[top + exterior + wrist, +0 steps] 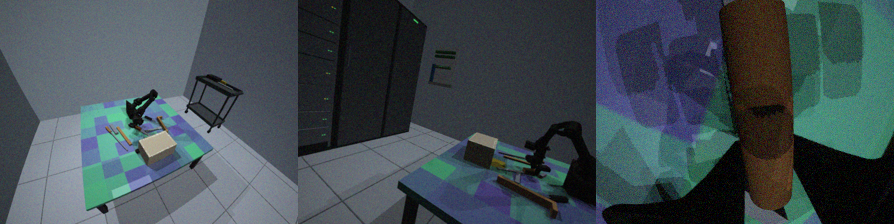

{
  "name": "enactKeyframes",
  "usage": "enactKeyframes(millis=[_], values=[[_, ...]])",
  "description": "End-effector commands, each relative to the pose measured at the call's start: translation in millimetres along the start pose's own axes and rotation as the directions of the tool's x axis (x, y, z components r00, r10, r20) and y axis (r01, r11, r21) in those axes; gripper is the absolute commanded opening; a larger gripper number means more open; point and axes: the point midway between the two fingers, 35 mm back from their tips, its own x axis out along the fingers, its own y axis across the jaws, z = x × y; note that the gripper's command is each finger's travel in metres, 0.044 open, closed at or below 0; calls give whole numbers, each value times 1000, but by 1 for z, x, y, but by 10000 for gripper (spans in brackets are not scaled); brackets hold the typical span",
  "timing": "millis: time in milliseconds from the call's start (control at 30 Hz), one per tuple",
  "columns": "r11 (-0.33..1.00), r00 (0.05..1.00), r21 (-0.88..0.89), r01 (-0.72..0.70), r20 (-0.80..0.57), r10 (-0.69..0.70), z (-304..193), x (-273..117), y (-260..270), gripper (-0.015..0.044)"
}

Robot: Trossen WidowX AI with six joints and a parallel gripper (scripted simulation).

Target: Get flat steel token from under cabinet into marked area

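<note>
The pale box-shaped cabinet (157, 143) (481, 149) stands on the table. The steel token and the vent slots cannot be made out, nor can the outline of the marked area. My gripper (136, 126) (535, 170) (762, 142) is shut on the wooden handle of a tool. The brown round handle (756, 60) runs between the black fingers in the wrist view. In the top view its thin shaft points from the gripper towards the cabinet. The gripper is low over the table, on the arm's side of the cabinet; whether the tool touches the table cannot be told.
An L-shaped wooden piece (163, 124) (525, 191) and a black-handled tool (148, 118) (558, 199) lie to one side. A long orange-handled rod (119, 141), a wooden strip (124, 135) and a grey tool (113, 129) lie on the other. A yellow object (498, 163) is beside the cabinet.
</note>
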Motion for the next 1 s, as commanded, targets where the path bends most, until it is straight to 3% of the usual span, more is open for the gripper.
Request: enactKeyframes(millis=[0, 967], values=[[999, 1000, -36, 0, 4, 0, 1, -1, 0, 0], [996, 1000, -90, -1, 4, 1, 27, -1, 16, 0]])
